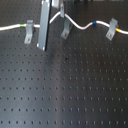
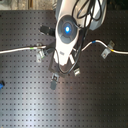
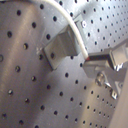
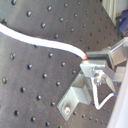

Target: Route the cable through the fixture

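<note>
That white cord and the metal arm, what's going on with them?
A robot arm's gripper is pinching a white cord and threading it through small metal clips bolted to a black perforated board. In the first exterior view the cord lies along three clips, and the gripper holds it beside the middle one.

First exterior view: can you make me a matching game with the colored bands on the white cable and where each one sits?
All on the cable, in the first exterior view.

Things:
1. green band
2. blue band
3. yellow-orange band

Places:
A. between the middle clip and the right clip
B. just beyond the right clip, toward the first exterior view's right
C. just beside the left clip, toward the first exterior view's left

Pairs: 1-C, 2-A, 3-B
</note>
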### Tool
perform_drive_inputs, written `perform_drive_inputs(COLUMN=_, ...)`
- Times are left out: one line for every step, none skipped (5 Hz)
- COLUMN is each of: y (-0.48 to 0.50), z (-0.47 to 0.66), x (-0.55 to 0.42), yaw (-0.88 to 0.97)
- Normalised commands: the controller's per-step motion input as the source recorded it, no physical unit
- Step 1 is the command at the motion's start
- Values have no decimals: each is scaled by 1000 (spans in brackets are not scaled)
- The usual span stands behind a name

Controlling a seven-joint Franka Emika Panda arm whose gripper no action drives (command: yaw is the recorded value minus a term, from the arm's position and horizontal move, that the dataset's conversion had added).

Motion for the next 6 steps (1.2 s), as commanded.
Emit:
perform_drive_inputs(y=69, z=266, x=-74, yaw=0)
perform_drive_inputs(y=87, z=278, x=-85, yaw=3)
perform_drive_inputs(y=99, z=394, x=-119, yaw=3)
perform_drive_inputs(y=139, z=313, x=-113, yaw=23)
perform_drive_inputs(y=244, z=82, x=-56, yaw=111)
perform_drive_inputs(y=276, z=-11, x=84, yaw=208)
